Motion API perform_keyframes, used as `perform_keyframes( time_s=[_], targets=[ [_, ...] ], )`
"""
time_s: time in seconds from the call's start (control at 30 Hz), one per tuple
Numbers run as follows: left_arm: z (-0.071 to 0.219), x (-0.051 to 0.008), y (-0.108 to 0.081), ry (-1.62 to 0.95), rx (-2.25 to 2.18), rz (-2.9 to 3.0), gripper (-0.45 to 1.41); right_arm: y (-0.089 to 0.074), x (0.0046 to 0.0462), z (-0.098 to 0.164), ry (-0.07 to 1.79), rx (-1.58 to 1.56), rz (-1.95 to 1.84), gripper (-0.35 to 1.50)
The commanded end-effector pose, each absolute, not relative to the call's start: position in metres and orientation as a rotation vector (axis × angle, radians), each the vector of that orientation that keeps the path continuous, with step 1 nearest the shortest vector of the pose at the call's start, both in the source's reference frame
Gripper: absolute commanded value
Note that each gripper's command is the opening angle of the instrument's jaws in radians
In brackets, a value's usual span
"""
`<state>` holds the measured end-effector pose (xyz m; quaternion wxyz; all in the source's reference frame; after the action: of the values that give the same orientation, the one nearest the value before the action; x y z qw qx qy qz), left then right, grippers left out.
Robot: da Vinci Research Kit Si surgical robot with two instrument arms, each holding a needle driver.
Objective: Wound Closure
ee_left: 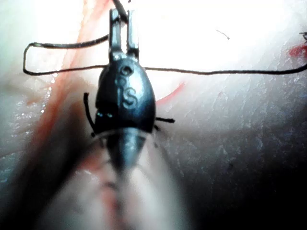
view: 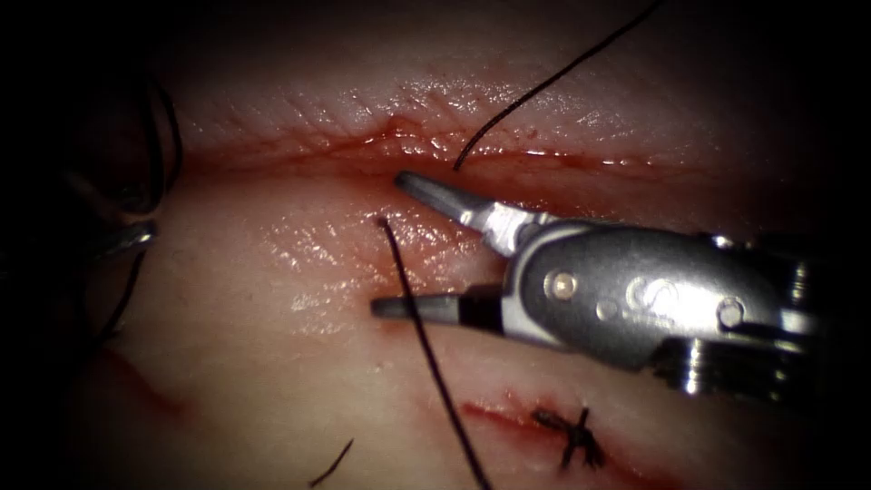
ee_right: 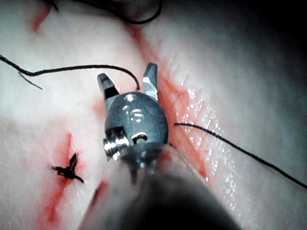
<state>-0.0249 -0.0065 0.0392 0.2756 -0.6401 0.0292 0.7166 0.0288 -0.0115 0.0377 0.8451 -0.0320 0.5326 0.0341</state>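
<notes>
Over the cut (view: 363, 150), right hand (view: 386, 245) spread, empty; left hand (ee_left: 123, 28) seemingly pinching thread (ee_left: 216, 72).

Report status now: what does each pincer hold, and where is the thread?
Right pincer open, holds nothing, over the cut. Left pincer shut on thread. Thread crosses the right pincer's lower jaw. Knotted stitch on the second cut; needle unseen.

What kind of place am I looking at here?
Most likely a surgical practice bench, not an operating room: a piece of tissue with a cut, dark thread, a finished knot, and the right hand, open and holding nothing.
</notes>
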Motion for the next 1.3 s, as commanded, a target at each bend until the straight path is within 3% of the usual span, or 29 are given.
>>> perform_keyframes(
  time_s=[0.03,0.1,0.17,0.2,0.23,0.27,0.3,0.83,1.3],
  targets=[
    [0.04,-0.0255,-0.007,0.078,-1.721,1.925,-0.45,-0.011,0.03,0.039,1.124,-0.067,0.078,1.36],
    [0.04,-0.0255,-0.007,0.075,-1.72,1.928,-0.45,-0.011,0.0306,0.04,1.112,-0.069,0.088,1.26],
    [0.04,-0.0254,-0.007,0.075,-1.72,1.928,-0.45,-0.011,0.0306,0.041,1.11,-0.066,0.095,1.03],
    [0.04,-0.0253,-0.007,0.075,-1.72,1.928,-0.45,-0.011,0.0302,0.041,1.101,-0.056,0.086,0.47],
    [0.04,-0.0253,-0.007,0.075,-1.72,1.928,-0.45,-0.011,0.0302,0.041,1.101,-0.056,0.086,0.47],
    [0.04,-0.0253,-0.007,0.075,-1.719,1.928,-0.45,-0.012,0.0299,0.041,1.091,-0.046,0.077,0.0],
    [0.04,-0.0253,-0.007,0.075,-1.719,1.928,-0.45,-0.012,0.0295,0.041,1.081,-0.033,0.068,-0.35],
    [0.04,-0.0256,-0.007,0.076,-1.724,1.928,-0.45,-0.015,0.0267,0.032,1.173,-0.012,0.025,-0.35],
    [0.04,-0.0258,-0.007,0.08,-1.724,1.929,-0.45,-0.025,0.0286,0.024,1.207,0.031,-0.132,-0.35]
  ],
)
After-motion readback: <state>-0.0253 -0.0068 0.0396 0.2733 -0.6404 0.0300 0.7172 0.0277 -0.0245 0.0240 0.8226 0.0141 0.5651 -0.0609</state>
